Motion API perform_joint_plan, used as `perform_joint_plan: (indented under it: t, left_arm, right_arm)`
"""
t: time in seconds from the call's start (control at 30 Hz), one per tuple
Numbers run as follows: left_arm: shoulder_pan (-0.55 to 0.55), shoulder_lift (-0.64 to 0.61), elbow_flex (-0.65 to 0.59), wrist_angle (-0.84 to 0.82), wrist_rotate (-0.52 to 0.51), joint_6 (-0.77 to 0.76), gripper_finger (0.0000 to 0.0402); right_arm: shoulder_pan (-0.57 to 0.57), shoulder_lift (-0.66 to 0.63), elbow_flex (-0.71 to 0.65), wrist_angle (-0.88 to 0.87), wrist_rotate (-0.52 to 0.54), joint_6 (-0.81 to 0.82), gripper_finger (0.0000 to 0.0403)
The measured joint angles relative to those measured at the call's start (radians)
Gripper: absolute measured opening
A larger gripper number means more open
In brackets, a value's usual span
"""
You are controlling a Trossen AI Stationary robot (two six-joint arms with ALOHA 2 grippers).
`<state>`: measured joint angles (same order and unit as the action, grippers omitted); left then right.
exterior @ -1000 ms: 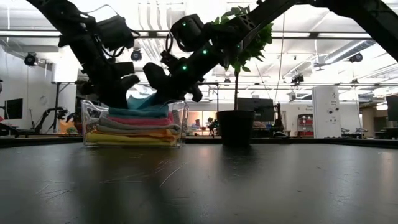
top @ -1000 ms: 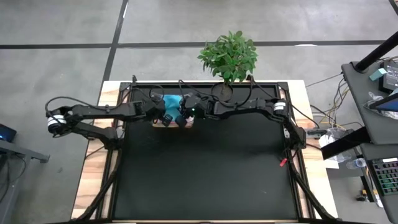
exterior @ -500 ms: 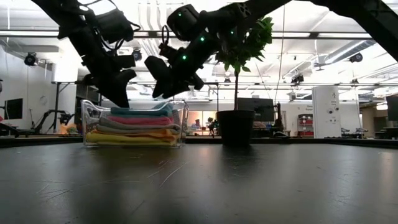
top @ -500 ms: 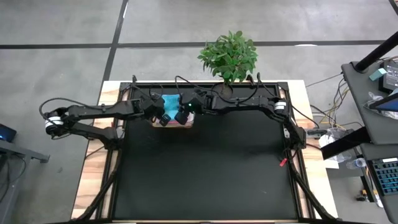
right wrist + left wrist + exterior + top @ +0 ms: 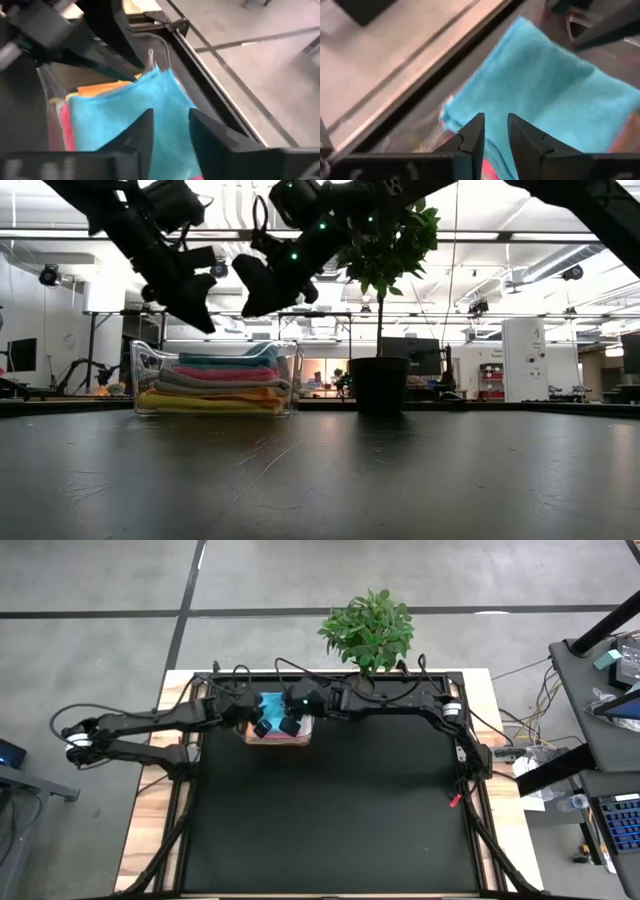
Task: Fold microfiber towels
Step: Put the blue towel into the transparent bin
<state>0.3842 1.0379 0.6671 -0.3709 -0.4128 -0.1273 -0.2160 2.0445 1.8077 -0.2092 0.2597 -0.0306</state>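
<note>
Dark left pincer (image 5: pixel 196 317): hangs in the air above the left end of the clear plastic box (image 5: pixel 288 380); its fingers (image 5: pixel 472 136) stand a narrow gap apart with nothing between them.
Dark right pincer (image 5: pixel 248 298): hangs above the middle of the box, just beside the left one and apart from it; its fingers (image 5: pixel 142 131) are parted a little and grip nothing.
Both pincers from above: left pincer (image 5: pixel 260 727) and right pincer (image 5: pixel 289 725) sit side by side over the teal cloth, neither touching it in the low view.
Teal towel (image 5: pixel 555 100): folded, lying flat on top of the stack inside the box; it also shows under the right pincer (image 5: pixel 125 112).
Stack of microfiber towels (image 5: pixel 217 380): 5 folded layers in the box, teal on top, then pink (image 5: pixel 225 373), white-grey (image 5: pixel 190 383), orange (image 5: pixel 240 392) and yellow (image 5: pixel 205 404) at the bottom.
Box position: at the far edge of the black desk (image 5: pixel 340 810), left of centre.
Potted plant (image 5: pixel 370 632): stands at the far edge of the desk, near the right side of the box, apart from it.
</note>
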Motion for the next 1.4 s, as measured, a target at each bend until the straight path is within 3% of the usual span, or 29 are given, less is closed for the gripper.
perform_joint_plan:
  t: [0.2, 0.3, 0.53, 0.7, 1.0, 1.17, 1.3, 1.4]
  left_arm:
    - [0.064, 0.098, -0.026, 0.131, 0.010, 0.056, 0.0023]
    - [0.092, 0.170, -0.029, 0.161, -0.006, 0.053, 0.0004]
    - [0.125, 0.317, -0.030, 0.113, -0.045, -0.006, 0.0001]
    - [0.125, 0.352, -0.024, 0.111, -0.047, -0.017, 0.0000]
    - [0.125, 0.183, 0.008, 0.032, -0.041, 0.039, 0.0000]
    - [0.117, 0.021, -0.012, -0.007, 0.069, 0.030, 0.0000]
    - [0.101, -0.070, -0.051, -0.005, 0.278, 0.029, 0.0000]
    - [0.086, -0.087, -0.094, 0.017, 0.332, 0.004, 0.0000]
  right_arm:
    - [-0.035, 0.071, 0.006, 0.047, -0.027, -0.036, 0.0021]
    - [-0.046, 0.116, 0.006, 0.051, -0.019, -0.016, 0.0014]
    - [-0.062, 0.131, 0.005, -0.010, -0.022, -0.006, 0.0009]
    - [-0.059, 0.131, 0.005, -0.037, -0.024, -0.005, 0.0009]
    - [-0.050, 0.069, 0.004, -0.111, -0.024, -0.016, 0.0009]
    - [-0.023, 0.023, 0.004, -0.152, -0.036, -0.024, 0.0009]
    - [-0.013, 0.021, 0.004, -0.156, -0.232, -0.045, 0.0009]
    - [-0.008, 0.048, 0.006, -0.130, -0.312, -0.020, 0.0009]
